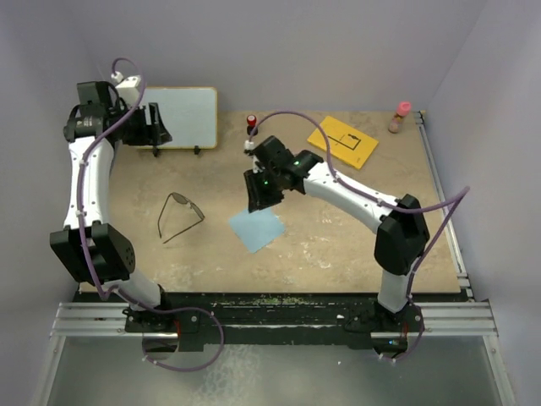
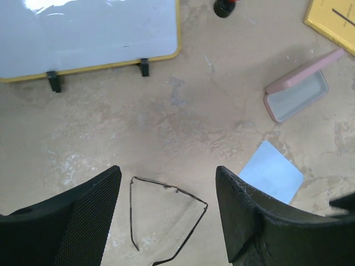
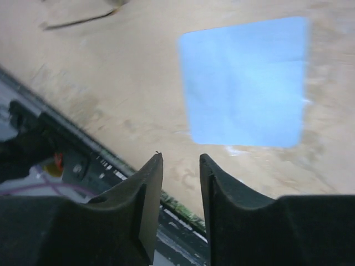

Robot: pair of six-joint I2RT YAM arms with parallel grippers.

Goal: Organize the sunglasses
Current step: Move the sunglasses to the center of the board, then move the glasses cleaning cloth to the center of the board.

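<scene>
Clearly little is done: the sunglasses point(image 1: 179, 216) lie unfolded on the surface point(image 1: 338, 249), outside the open case point(image 2: 297, 94). The left pincer point(image 2: 167, 176) hangs released above them; the right pincer point(image 3: 181, 166) is slightly parted and empty.

The top camera sits high behind my two bases and looks down and forward over the whole table point(image 1: 338, 254), far enough off to take in both arms. My left wrist camera looks down at a slant from well above the surface, between my own left fingers point(image 2: 83, 216). It shares the sunglasses point(image 2: 166, 221), the blue cloth point(image 2: 272, 173) and the whiteboard point(image 2: 89, 33) with the top view. My right wrist camera hangs much lower, tilted back toward the table's near edge past my right fingers point(image 3: 138, 205). All three views share the blue cloth.
</scene>
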